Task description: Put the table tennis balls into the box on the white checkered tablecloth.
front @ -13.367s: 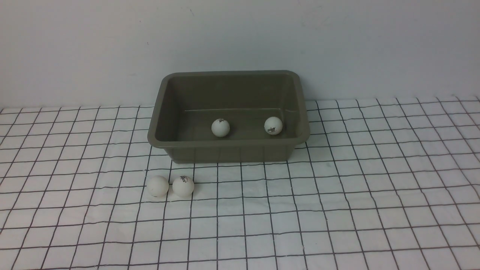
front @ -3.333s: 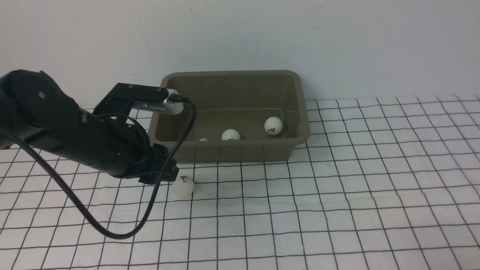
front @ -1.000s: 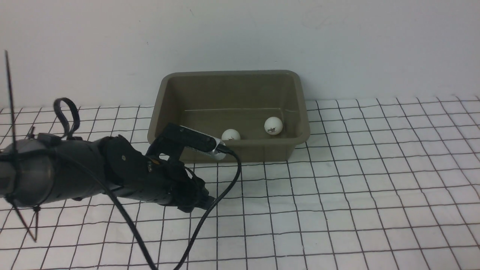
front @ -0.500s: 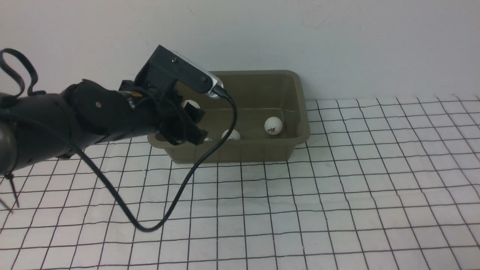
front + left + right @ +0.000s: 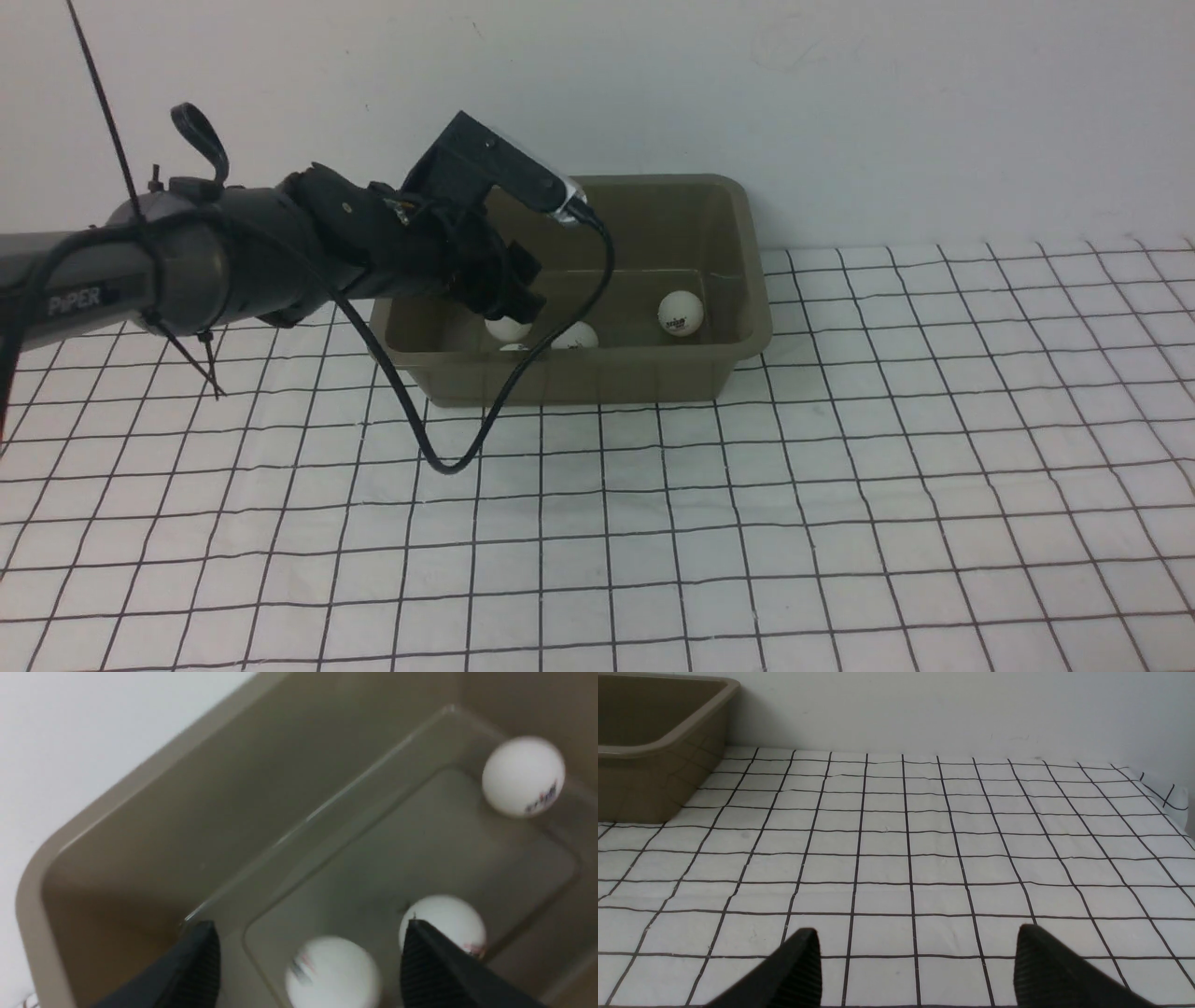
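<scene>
Left gripper [image 5: 308,947] hangs over the box [image 5: 738,243] at its 9 o'clock end, jaws apart and empty. Balls [image 5: 332,973] lie inside; the near wall half hides two. Right gripper [image 5: 915,956] gapes over bare cloth [image 5: 924,858].

At the start two balls lay on the cloth [image 5: 653,523] in front of the box [image 5: 738,201] and two lay inside; now none is left on the cloth. The left arm, absent at first, has come in, lifted the last ball off the cloth and carried it over the box's left half. Its gripper [image 5: 512,291], closed on that ball a moment ago, now has its jaws apart, and the ball [image 5: 507,328] sits just below them inside the box.
</scene>
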You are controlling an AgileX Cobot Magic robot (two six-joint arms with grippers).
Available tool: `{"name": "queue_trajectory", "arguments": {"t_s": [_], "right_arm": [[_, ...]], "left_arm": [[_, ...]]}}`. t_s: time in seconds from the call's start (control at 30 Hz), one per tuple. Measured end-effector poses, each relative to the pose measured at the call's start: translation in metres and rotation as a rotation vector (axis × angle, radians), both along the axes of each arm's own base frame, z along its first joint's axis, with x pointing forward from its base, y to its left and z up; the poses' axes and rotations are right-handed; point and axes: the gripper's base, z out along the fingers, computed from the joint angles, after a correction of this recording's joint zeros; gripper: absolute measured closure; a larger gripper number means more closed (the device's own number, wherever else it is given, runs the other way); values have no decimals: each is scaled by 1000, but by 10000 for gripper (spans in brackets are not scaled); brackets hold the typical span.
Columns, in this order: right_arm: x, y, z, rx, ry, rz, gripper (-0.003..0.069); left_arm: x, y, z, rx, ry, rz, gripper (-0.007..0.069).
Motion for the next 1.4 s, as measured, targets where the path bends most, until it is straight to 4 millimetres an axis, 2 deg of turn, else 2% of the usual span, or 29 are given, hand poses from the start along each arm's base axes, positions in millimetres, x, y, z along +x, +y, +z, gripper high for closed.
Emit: {"name": "queue_trajectory", "arguments": {"t_s": [0.1,0.23,0.4,0.53,0.67,0.87,1.03,1.23,1.4], "right_arm": [[0,0,0,0,0,0,156],[0,0,0,0,0,0,156],[0,0,0,0,0,0,156],[0,0,0,0,0,0,156],[0,0,0,0,0,0,156],[0,0,0,0,0,0,156],[0,0,0,0,-1,0,156],[0,0,0,0,-1,0,156],[0,0,0,0,-1,0,156]], "left_arm": [[-4,-2,9,-58,15,5,141],[-19,-5,37,-138,41,-55,139],[-69,-13,102,-299,119,-245,186],[-100,-15,131,-369,175,-358,229],[-109,-17,143,-473,197,-375,241],[-102,-18,155,-658,154,-282,241],[-100,-18,160,-739,145,-253,241],[-100,-19,162,-701,77,-299,241],[-102,-17,159,-551,15,-353,241]]}}
